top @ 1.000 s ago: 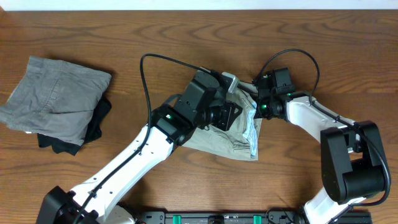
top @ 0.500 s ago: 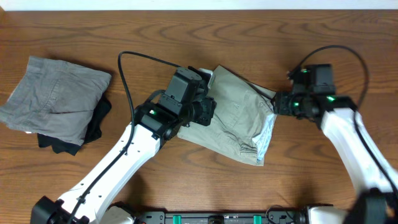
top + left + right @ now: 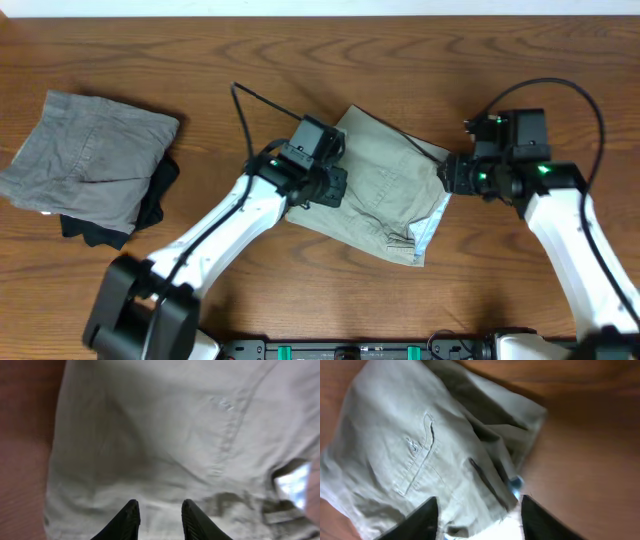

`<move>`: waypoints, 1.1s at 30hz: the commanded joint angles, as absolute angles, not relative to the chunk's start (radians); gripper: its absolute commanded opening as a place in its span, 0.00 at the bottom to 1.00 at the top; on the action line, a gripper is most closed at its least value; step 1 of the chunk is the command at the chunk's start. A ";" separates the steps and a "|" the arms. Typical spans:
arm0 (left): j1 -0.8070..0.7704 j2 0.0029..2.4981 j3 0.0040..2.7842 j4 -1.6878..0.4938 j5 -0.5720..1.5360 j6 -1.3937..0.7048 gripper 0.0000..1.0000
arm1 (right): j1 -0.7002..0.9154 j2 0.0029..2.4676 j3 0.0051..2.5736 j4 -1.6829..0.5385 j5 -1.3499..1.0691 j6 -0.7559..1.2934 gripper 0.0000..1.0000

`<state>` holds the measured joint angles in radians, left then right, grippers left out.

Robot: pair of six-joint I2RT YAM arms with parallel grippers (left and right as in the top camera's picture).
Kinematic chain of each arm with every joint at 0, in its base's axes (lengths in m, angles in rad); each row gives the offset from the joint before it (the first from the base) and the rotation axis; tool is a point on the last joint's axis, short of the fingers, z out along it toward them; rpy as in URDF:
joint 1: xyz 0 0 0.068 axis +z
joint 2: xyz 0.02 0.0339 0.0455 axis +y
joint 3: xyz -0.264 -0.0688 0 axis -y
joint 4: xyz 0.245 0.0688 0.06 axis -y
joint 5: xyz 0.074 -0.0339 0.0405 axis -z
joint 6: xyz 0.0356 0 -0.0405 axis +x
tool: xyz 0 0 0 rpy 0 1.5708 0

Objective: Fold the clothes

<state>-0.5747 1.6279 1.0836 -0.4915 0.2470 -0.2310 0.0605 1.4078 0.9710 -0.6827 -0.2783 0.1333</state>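
Observation:
The khaki-green shorts [image 3: 385, 190] lie folded into a rough rectangle at the table's middle, with pale blue lining [image 3: 432, 226] showing at the right edge. My left gripper [image 3: 331, 187] sits over their left edge. In the left wrist view its jaws [image 3: 161, 512] stand a little apart above the flat cloth [image 3: 175, 435], pinching nothing. My right gripper [image 3: 448, 178] is at the shorts' right edge. In the right wrist view its jaws [image 3: 479, 512] are wide apart, and the hem and stitched pocket [image 3: 417, 452] lie below and between them.
Darker grey folded shorts [image 3: 90, 158] rest on a small black garment [image 3: 152, 205] at the far left. Bare wooden table [image 3: 300, 60] surrounds the work. A black cable [image 3: 250, 110] loops off the left arm and another [image 3: 575, 90] arcs over the right arm.
The two grippers, close together over the bunched shorts a second ago, have drawn apart. The shorts now lie spread flatter. The right arm swung out to the right.

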 commanded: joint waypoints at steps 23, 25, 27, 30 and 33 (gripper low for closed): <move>-0.553 1.800 1.074 -0.568 0.276 -0.217 0.30 | 0.078 1.803 0.960 -0.504 -0.138 0.125 0.38; -0.553 1.784 1.083 -0.572 0.277 -0.217 0.30 | 0.079 1.791 0.964 -0.505 -0.194 0.105 0.41; -0.554 1.747 1.092 -0.575 0.279 -0.217 0.30 | 0.079 1.758 0.973 -0.506 -0.241 0.097 0.42; -0.553 1.664 1.095 -0.576 0.278 -0.218 0.31 | 0.079 1.676 0.990 -0.508 -0.263 0.096 0.43; -0.554 1.570 1.095 -0.588 0.278 -0.225 0.31 | 0.079 1.578 1.010 -0.497 -0.262 0.076 0.46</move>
<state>-0.5598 1.6726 1.0836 -0.5793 0.2844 -0.2314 0.0826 1.6886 0.9699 -0.5091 -0.2527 0.1062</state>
